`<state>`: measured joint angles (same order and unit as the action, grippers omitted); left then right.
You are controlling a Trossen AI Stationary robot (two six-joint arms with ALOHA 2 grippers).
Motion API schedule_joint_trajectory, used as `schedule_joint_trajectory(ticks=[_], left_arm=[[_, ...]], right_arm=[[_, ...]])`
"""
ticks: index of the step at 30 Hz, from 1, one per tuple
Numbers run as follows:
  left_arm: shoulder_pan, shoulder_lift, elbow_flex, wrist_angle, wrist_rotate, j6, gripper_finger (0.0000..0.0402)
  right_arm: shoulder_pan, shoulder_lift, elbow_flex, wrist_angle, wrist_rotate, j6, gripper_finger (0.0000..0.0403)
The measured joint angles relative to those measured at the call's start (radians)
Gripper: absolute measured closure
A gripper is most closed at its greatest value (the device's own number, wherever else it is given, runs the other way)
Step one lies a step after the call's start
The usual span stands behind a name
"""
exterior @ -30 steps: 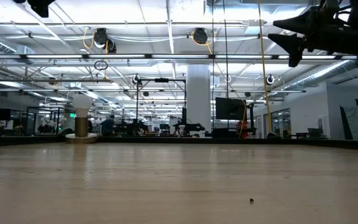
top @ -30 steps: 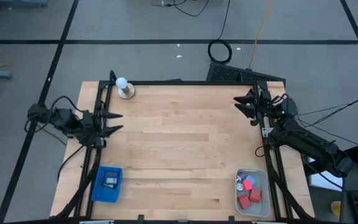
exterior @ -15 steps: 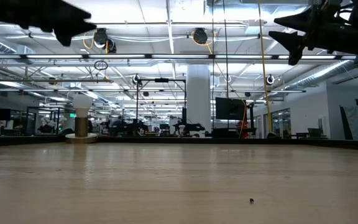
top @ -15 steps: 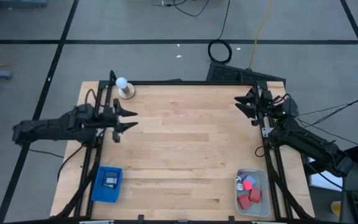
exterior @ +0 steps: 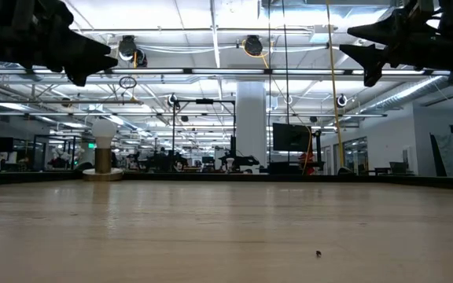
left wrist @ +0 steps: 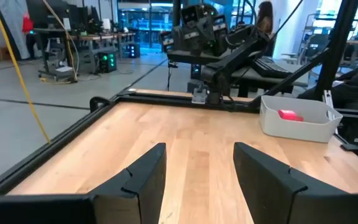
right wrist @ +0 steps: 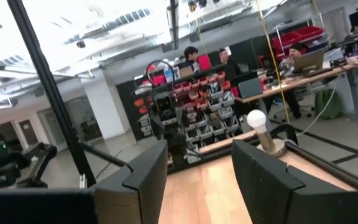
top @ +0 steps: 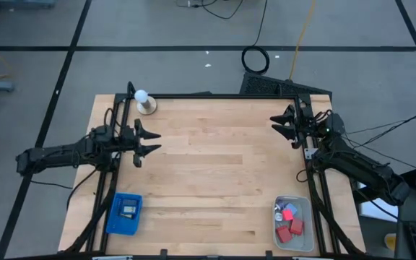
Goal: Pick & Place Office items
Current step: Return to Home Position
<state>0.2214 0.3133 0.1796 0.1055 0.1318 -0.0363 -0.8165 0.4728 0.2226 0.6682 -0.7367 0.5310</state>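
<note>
Wooden table: your left gripper and right gripper hang spread and empty, facing inward. The blue tray and red blocks lie toward the front edge.

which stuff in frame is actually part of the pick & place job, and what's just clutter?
Job: red blocks and a blue bit in the gray bin; a small piece in the blue tray.
Clutter: white ball on its tan base, by the table's far left corner; cable coil on the floor.
Left gripper, right gripper: open, empty.
</note>
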Motion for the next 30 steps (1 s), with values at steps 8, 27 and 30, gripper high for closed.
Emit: schedule_joint_trajectory(ticks=[8, 27, 30], left_arm=[[0.0, -0.086, -0.001, -0.115, 0.0, 0.006, 0.0215], [-0.069, -0.308, -0.001, -0.355, 0.008, -0.019, 0.0215], [-0.09, -0.307, -0.002, -0.358, 0.008, -0.02, 0.0215]], right_arm=[[0.0, -0.001, 0.0, -0.031, -0.028, -0.123, 0.0229], [-0.096, -0.037, -0.194, 0.256, -0.106, -0.062, 0.0229], [-0.105, -0.056, -0.204, 0.29, -0.137, 0.014, 0.0229]])
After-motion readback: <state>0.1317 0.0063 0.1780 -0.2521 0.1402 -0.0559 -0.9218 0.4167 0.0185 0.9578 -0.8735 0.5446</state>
